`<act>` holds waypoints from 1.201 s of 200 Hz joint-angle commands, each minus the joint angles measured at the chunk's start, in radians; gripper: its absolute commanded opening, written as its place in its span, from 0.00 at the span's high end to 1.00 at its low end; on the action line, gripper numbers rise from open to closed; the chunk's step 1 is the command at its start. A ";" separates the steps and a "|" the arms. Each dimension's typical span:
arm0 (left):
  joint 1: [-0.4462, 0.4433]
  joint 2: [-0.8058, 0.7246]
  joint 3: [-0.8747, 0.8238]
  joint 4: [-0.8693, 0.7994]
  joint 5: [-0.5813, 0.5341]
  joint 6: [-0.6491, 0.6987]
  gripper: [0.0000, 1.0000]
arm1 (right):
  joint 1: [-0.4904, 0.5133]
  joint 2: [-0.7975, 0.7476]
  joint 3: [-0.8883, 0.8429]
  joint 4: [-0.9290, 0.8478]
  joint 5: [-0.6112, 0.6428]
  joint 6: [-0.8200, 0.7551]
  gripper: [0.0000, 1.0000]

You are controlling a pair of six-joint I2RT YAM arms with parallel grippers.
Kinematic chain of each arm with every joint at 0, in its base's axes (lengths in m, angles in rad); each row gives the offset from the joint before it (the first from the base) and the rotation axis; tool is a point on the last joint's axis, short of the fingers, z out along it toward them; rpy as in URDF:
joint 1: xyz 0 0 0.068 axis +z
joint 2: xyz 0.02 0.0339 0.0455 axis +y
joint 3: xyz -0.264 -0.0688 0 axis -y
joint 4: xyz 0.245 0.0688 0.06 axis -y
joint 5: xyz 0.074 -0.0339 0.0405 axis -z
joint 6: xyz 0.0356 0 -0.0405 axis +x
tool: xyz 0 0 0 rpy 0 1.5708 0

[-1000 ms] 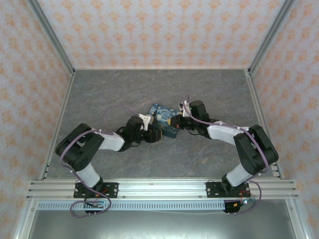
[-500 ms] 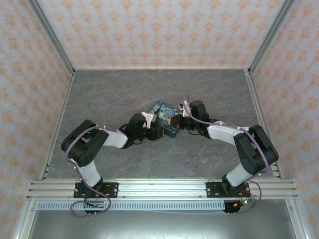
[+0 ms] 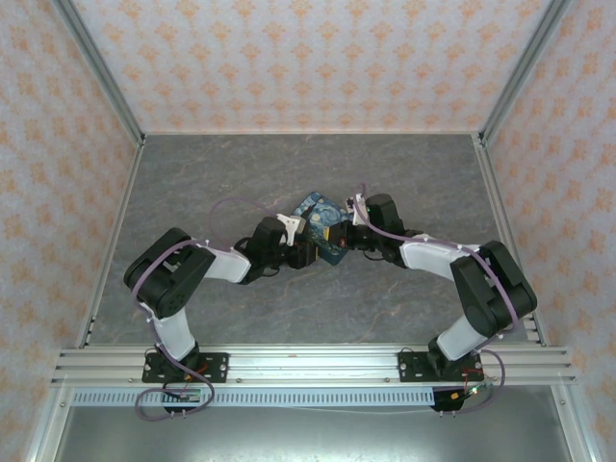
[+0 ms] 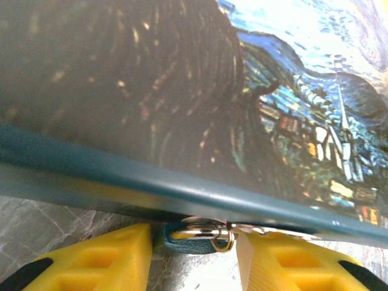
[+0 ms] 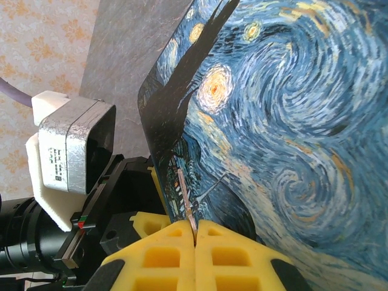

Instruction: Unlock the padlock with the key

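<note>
— Both jaws of the left gripper (image 4: 194, 254) have been drawn nearer the padlock (image 4: 188, 237) under the box (image 4: 182, 91) edge; no clamp is seen.
— Steadying is judged underway; the key (image 5: 187, 203) is held pinched in the right gripper (image 5: 195, 233).

Left wrist view: painted box (image 4: 182, 91) cut off by top, left and right edges; near rim blurred. Padlock (image 4: 200, 230) tucked under rim, only sliver of teal body and metal ring visible; keyhole hidden. Left gripper (image 4: 194, 242): fingers (image 4: 103, 260) cut off by bottom edge; contact with padlock cannot tell.

Right wrist view: box runs off top, right and bottom edges. Key (image 5: 187, 200) base buried between pressed-together fingertips of right gripper (image 5: 195, 229); tip lost against dark paint.

Top view: box partly covered by both wrists.
</note>
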 commanded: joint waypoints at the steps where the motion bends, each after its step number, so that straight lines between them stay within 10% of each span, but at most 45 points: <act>1: -0.018 0.034 0.017 -0.051 -0.028 -0.007 0.61 | 0.015 0.012 -0.009 0.011 0.008 0.013 1.00; 240: -0.025 -0.060 0.012 -0.069 -0.052 -0.077 0.74 | 0.022 -0.062 0.026 0.013 0.037 0.013 1.00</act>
